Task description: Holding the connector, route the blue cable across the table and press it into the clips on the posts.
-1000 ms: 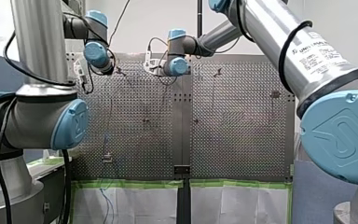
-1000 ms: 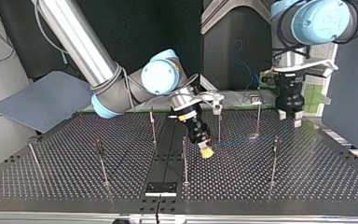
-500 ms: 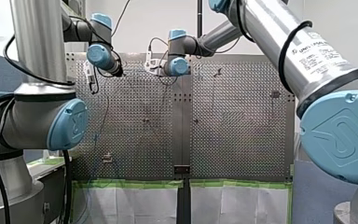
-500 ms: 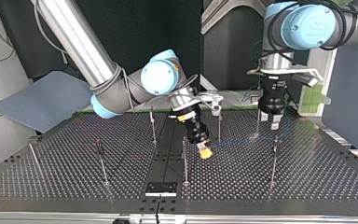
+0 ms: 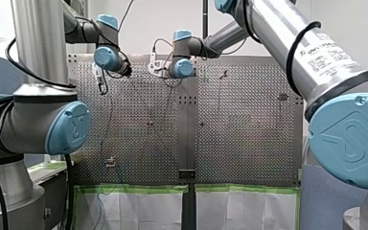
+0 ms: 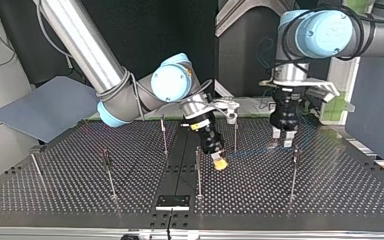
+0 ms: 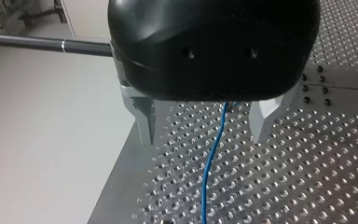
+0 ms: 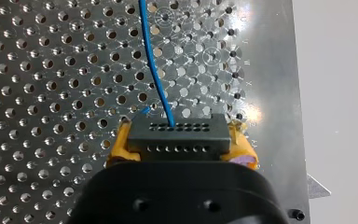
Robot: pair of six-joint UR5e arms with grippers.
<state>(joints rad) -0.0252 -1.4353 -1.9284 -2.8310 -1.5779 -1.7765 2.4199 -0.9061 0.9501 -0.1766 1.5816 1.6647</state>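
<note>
Right gripper (image 8: 181, 140): yellow pads clamp the connector (image 8: 177, 130). The blue cable (image 8: 154, 70) runs ahead over the desk (image 8: 51, 93), with the desk edge close beside one pad. Left gripper (image 7: 206, 125) is wide; the cable passes between its fingers, clear of both, edge beside one finger. Top view only: right arm tilted among the posts (image 6: 198, 172), left arm vertical.

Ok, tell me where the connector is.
The connector is clamped in my right gripper's yellow pads, blue cable leaving its face, near the table's middle in the top view, beside a post.
</note>
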